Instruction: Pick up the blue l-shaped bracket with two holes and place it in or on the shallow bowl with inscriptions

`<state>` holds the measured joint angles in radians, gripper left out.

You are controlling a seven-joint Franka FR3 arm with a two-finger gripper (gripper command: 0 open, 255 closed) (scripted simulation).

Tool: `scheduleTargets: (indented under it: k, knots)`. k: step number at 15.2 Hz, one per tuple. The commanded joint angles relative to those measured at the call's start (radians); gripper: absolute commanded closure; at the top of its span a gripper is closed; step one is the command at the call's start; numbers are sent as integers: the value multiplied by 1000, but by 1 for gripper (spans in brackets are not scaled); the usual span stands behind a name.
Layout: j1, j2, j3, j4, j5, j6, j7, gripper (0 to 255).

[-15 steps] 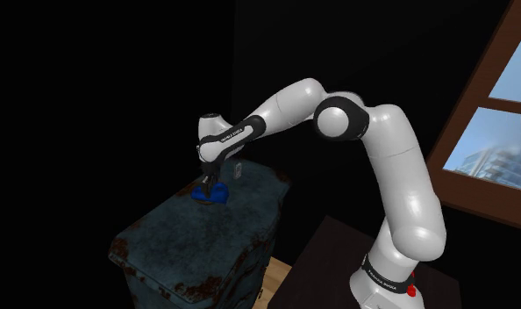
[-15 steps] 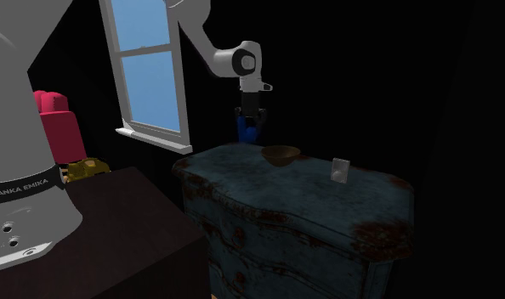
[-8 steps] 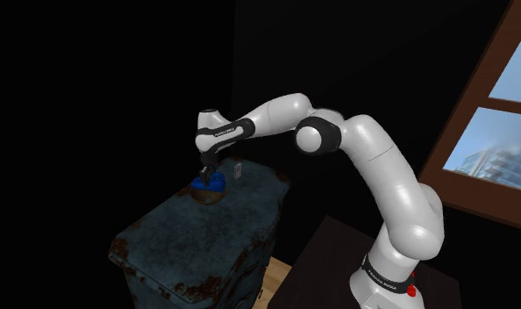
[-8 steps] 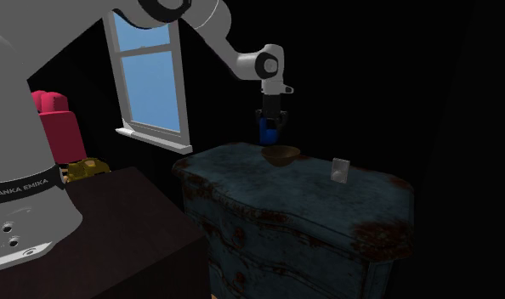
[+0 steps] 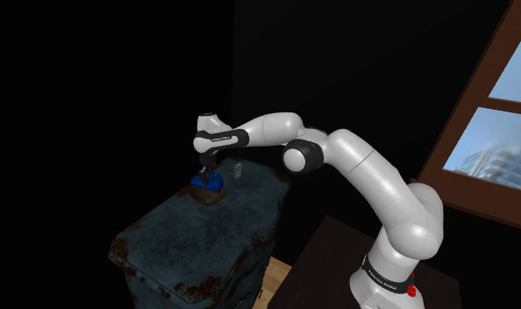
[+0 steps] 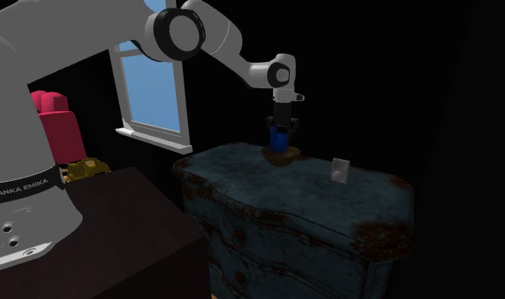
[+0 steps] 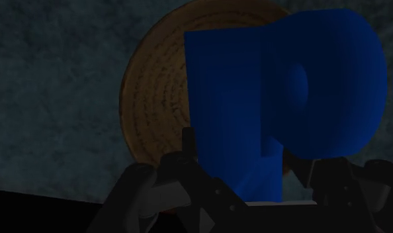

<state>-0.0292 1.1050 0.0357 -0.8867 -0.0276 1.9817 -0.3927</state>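
The end effector [image 6: 279, 134], its fingers clamped on the blue L-shaped bracket [image 7: 281, 99], hung over the weathered dresser [image 6: 242, 166] with the brown inscribed shallow bowl [image 7: 155, 99] directly beneath the bracket's lower end, so lowering and letting go looked sufficient.

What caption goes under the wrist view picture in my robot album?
Black gripper holds a blue L-shaped bracket over the brown shallow bowl with ringed inscriptions, on a mottled blue-grey cabinet top.
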Motion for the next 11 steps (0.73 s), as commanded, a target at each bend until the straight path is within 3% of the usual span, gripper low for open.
scheduleTargets:
  k: [1,11]
  knots:
    - [1,12,0,-4,0,16,1,255]
    - [1,38,-1,6,-1,33,0,255]
